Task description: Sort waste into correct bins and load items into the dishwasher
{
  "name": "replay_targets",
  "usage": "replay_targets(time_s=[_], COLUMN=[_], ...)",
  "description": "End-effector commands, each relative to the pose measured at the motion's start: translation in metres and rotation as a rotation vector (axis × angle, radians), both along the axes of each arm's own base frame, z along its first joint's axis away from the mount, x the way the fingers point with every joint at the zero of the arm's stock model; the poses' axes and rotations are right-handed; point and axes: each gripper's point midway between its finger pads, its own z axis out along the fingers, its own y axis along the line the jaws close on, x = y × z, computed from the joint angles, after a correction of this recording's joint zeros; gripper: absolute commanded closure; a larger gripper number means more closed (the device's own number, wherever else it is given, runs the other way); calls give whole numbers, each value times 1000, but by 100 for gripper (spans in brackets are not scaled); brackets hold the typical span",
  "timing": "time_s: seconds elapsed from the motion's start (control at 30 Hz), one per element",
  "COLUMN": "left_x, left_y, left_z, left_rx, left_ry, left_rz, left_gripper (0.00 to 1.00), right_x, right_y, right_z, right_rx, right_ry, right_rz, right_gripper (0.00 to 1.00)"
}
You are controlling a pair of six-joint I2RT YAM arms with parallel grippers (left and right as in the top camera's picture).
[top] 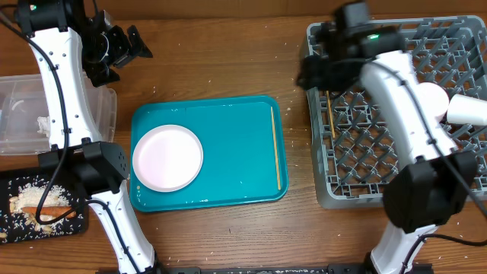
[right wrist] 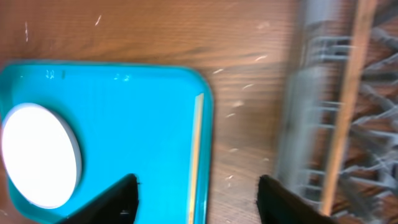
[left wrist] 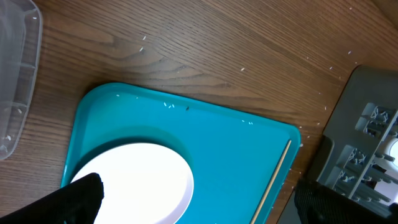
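Toward the right edge of the bench (top: pixel 228 68), the right pincer (top: pixel 313 70) is hovering over the far-left corner of the grey rack (top: pixel 365 156). Its fingers are spread wide and holding nothing. Just below it one chopstick (top: pixel 331 114) is lying along the rack's left side, probably so the thin stick is resting across the grid rather than slipping through. Its twin, the other chopstick (top: pixel 275 148), is lying straight along the right side of the teal tray (top: pixel 228 152) at mid-bench, which seems the likely next pick for this arm.

The left pincer (top: pixel 125 46) is waiting near the far-left corner, also open and empty, and its camera is looking down at the plate (top: pixel 167 157) on the tray's left half. The plate is round, smooth, white and shallow-rimmed, so gripping it by the edge is looking necessary.

A white cup (top: pixel 466 108) is sitting among the rack's stiff upright pegs. By the left edge a clear tub (top: pixel 15 114) is standing, glossy and thin-walled. At the near-left corner a flat black tray (top: pixel 76 226) is carrying the carrot (top: pixel 46 204) and crumbly pale scraps (top: pixel 27 189).
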Motion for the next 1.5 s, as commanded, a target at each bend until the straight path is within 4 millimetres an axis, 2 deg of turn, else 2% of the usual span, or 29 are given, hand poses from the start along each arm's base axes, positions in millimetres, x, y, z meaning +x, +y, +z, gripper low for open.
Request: replay_targets(time_s=[0.0,0.07,0.2,0.33,0.47,0.83,1.03,1.47], left_x=[1,1,1,1,1,1,1,1], left_y=[-5,-5,-5,-5,-5,-5,-5,-5], left_z=[-2,-2,-2,-2,-2,-2,-2,-2], left_rx=[-11,-11,-11,-11,-11,-11,-11,-11], left_ry=[-1,-2,-1,-1,-2,-1,-1,-1], left_rz=[-23,-23,-23,-23,-23,-23,-23,-23], left_gripper=[0,0,0,0,0,0,0,0], right_x=[-15,-23,-48,-62,-71,-72,-73,-75], right_y=[20,31,52,55,60,63,66,77], right_z=[-12,-27,-72,-114,-140,-146,-146,-153], right_rx=[-114,-147,-202,-254,-253,-245,-246,-277], right_ry=[3,27,117,207,285,298,291,250], right_rz=[-54,-48,-20,6,24,28,31,61], right_gripper=[30,28,21,21,21,23,29,29])
